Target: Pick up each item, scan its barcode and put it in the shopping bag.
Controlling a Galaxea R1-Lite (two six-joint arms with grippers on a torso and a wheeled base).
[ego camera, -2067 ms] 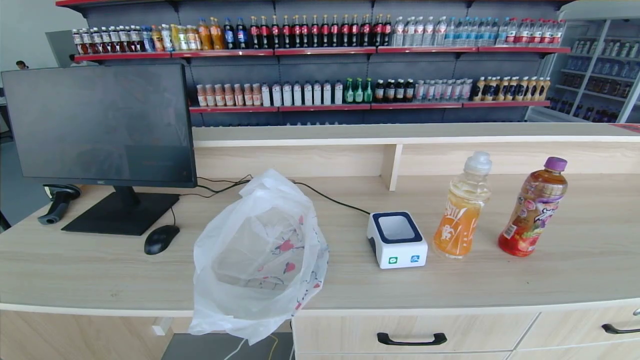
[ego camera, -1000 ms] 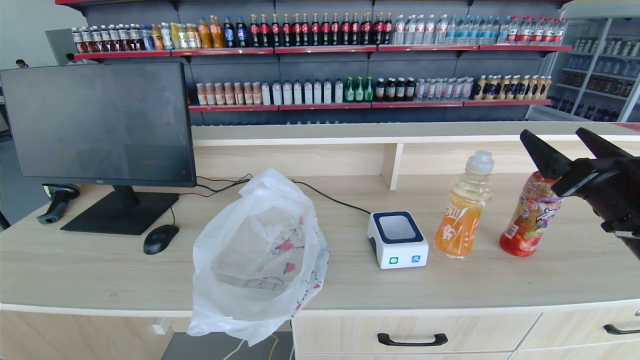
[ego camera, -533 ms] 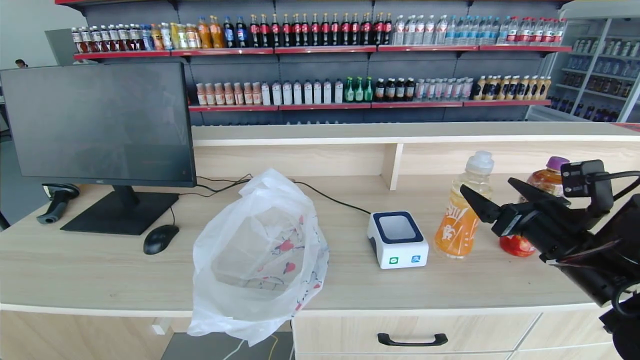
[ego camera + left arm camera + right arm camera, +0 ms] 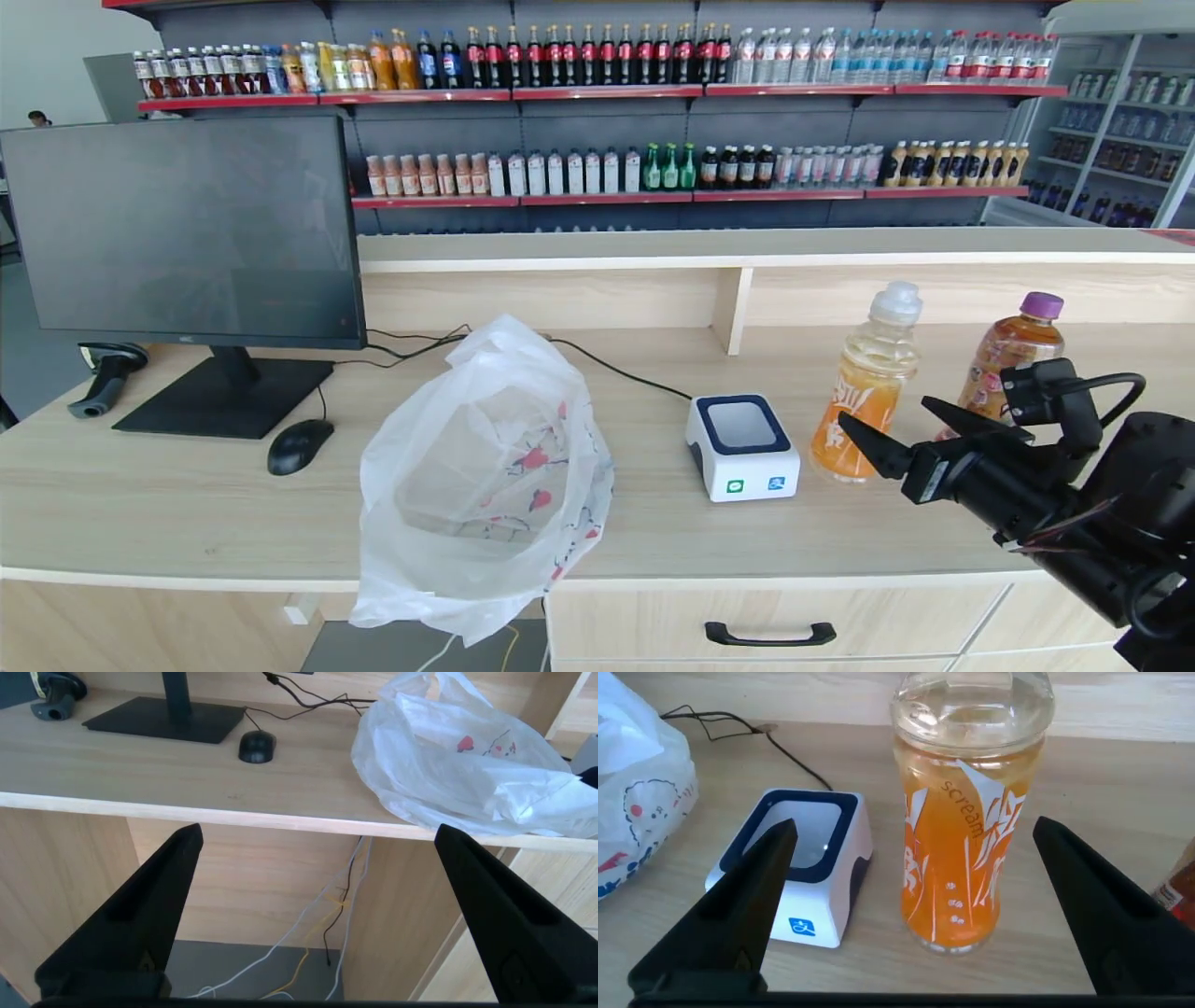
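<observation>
Just right of the white scanner box, on the wooden counter, an upright orange drink bottle, near the box but not touching it. Farther right of the scanner again, a red juice bottle with a purple cap, also upright. Nearer than both, on the scanner's right, the right gripper, spread wide and holding nothing, fingers levelled at the orange bottle with its body lined up between them. Well left of the scanner, the white shopping bag, slumped, mouth open toward the front, part of it hanging over the counter's front edge. Far left of the scanner and in front of that edge, the left gripper, likewise spread wide and empty. No scan or bagging done yet, by the look of it. Risks, judged from here: a tall, narrow, smooth bottle, easy to knock over with a fingertip if approached off-centre or too fast. Once toppled, likely to roll against the scanner or off the front edge. Closing too high on the tapering shoulder, or too lightly on the slick label: probable slip on the lift. Swinging wide on the way in: possible clip of the red bottle nearby. Later, at the limp bag with its sagging mouth: a fair chance of snagging the plastic or dragging it off the counter.
</observation>
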